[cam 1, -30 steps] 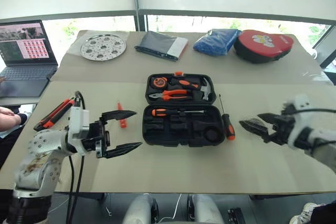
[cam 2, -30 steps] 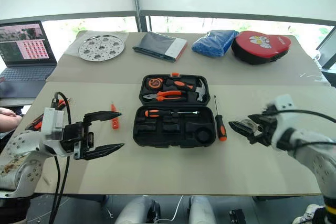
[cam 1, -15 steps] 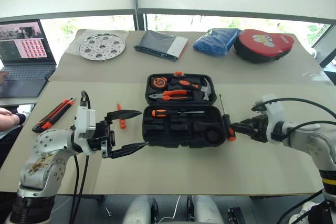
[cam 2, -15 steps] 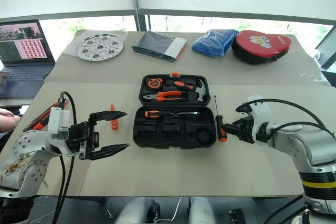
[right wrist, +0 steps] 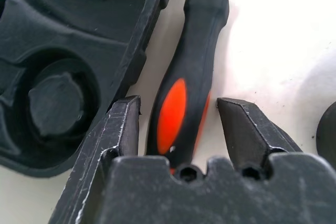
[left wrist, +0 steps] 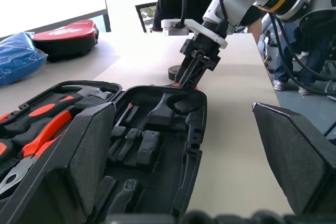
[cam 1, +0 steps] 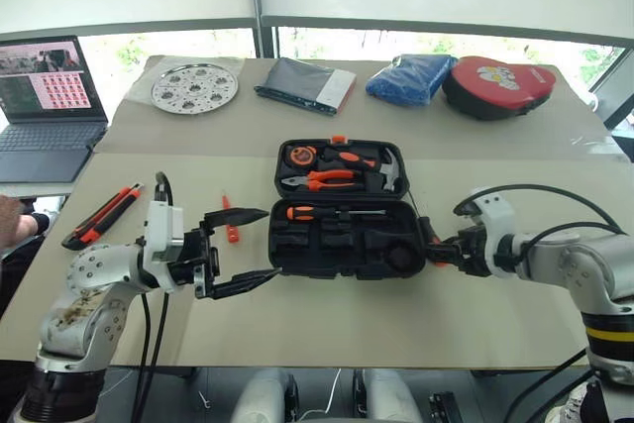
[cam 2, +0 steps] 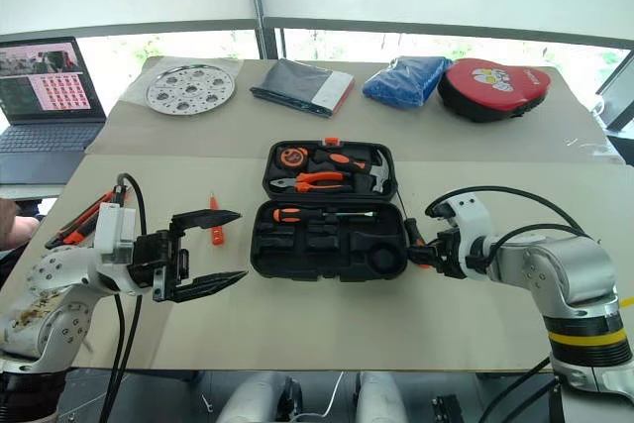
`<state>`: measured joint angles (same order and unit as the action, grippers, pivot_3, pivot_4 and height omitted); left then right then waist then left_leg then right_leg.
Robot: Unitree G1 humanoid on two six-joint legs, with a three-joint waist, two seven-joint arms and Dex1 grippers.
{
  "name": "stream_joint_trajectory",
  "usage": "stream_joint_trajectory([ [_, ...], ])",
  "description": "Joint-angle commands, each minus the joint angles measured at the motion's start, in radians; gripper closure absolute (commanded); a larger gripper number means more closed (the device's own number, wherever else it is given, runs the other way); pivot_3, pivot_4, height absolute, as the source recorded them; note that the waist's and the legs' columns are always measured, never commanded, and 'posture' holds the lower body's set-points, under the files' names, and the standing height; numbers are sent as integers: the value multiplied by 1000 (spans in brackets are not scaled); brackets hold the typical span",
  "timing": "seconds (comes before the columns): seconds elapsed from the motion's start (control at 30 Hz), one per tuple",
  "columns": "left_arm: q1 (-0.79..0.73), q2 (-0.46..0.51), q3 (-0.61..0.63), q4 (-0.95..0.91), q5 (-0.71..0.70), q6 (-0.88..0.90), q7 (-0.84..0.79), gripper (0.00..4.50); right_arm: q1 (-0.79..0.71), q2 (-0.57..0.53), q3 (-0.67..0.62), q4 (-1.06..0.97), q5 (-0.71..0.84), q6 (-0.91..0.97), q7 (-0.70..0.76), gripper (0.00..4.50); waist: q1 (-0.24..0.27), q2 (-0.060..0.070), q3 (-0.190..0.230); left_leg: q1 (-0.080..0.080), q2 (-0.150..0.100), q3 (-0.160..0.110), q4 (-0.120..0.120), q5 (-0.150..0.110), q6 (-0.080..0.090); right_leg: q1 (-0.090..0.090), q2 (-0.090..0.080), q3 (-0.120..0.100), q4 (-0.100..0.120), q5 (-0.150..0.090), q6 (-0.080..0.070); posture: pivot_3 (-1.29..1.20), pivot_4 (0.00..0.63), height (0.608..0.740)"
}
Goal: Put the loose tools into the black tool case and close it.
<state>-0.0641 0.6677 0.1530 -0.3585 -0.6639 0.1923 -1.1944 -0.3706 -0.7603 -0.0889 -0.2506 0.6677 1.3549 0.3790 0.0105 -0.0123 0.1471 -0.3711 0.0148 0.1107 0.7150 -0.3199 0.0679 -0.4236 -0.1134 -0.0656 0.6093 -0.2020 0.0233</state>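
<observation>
1. The case [cam 1: 342, 207] lies open at the middle of the table [cam 1: 327, 324], lid half away from the robot, and a screwdriver [right wrist: 184, 93] is seen lying just beside the case's right edge.
2. The right gripper [right wrist: 178, 124] is set astride that screwdriver's handle; its fingers are apart with gaps on both sides, so nothing is clamped yet.
3. The left gripper [cam 1: 238, 250] is held wide open and empty, just left of the case.
4. Risk, as judged: the left finger sits very near the case wall, so a closing squeeze could catch the wall, nudge the case, or roll the round handle out of the grip.
5. In the lid half, a tape measure [cam 1: 300, 156], pliers [cam 1: 319, 180] and a hammer [cam 1: 388, 167] are seated; in the near half one screwdriver [cam 1: 332, 212] is slotted, other slots look empty.
6. Well left of the case, the knife [cam 1: 102, 215] is waiting; nearer the case, a slim tool [cam 1: 228, 218] lies loose.
7. A dark tape roll [left wrist: 175, 72] is glimpsed in the left wrist view, right of the case.
</observation>
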Motion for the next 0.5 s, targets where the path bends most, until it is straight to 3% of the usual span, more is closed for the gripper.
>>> stream_joint_trajectory([
  [0.03,-2,1,6,-26,1,-19,5,0,0,-1,-50,0,-46,-25,-30,3094,-1,0,0,0,0,0,0,0,0,0,0,0,0,0,0,0,150,740],
  [0.07,2,1,8,-26,2,-21,6,0,4,-5,-64,-7,-53,-30,-33,3350,-1,0,0,0,0,0,0,0,0,0,0,0,0,0,0,0,150,740],
  [0.13,11,2,10,-27,3,-25,8,0,9,-7,-97,-22,-73,-37,-48,3457,-1,0,0,0,0,0,0,0,0,-1,0,1,0,0,0,0,150,740],
  [0.33,56,-2,39,-38,2,-37,39,0,-19,-48,-162,-73,-108,-73,-45,3457,-1,0,0,-1,0,1,-1,0,-1,-2,0,0,0,0,0,0,150,740],
  [0.5,115,-3,84,-29,3,-50,58,0,-57,-116,-70,-112,-126,-354,186,3457,-6,1,1,-1,0,1,-1,0,-1,-2,0,1,0,0,1,0,150,740],
])
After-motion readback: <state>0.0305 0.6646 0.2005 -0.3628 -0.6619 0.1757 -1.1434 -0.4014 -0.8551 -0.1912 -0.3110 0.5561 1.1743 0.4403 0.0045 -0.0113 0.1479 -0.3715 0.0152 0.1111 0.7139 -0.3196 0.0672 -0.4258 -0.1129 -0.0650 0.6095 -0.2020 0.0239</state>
